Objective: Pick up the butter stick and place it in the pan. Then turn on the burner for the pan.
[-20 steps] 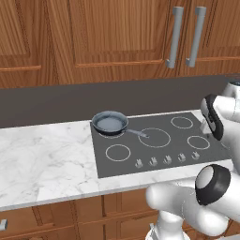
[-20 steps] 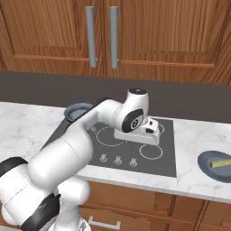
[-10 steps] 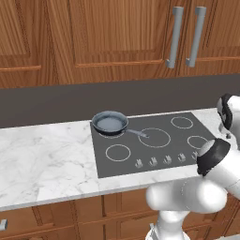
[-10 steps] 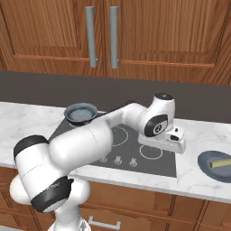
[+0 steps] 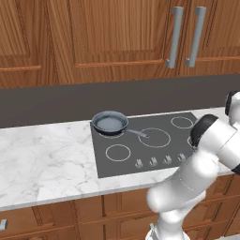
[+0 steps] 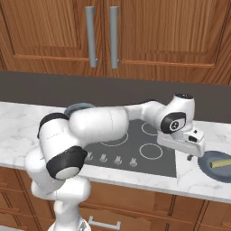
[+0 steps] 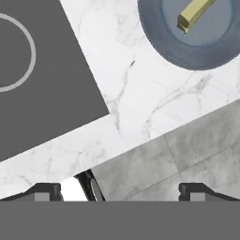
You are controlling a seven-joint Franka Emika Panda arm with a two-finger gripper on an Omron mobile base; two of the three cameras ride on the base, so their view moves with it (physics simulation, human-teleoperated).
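The butter stick (image 6: 220, 162) is a small yellow-tan block lying on a round blue-grey plate (image 6: 208, 168) on the marble counter, right of the cooktop. In the hand view the butter stick (image 7: 194, 13) lies at the top right on the plate (image 7: 187, 52). My gripper (image 6: 190, 154) hangs open just left of the plate, above the counter's front edge, with nothing between its fingertips (image 7: 45, 190). The pan (image 5: 110, 123) stands at the cooktop's back left, handle pointing right. It covers the burner beneath it. My arm hides most of the pan (image 6: 76, 108) in the right base view.
The dark cooktop (image 5: 140, 152) has several white rings and a row of knobs (image 5: 159, 161) along its front. Marble counter (image 5: 42, 159) stretches to its left. Wooden cabinets with grey handles (image 5: 175, 37) hang above. Grey floor tiles (image 7: 187, 154) show past the counter edge.
My arm has swung right, from above the cooktop's right side to the counter beside the plate. The gripper has stayed open. Pan and butter stick have not moved.
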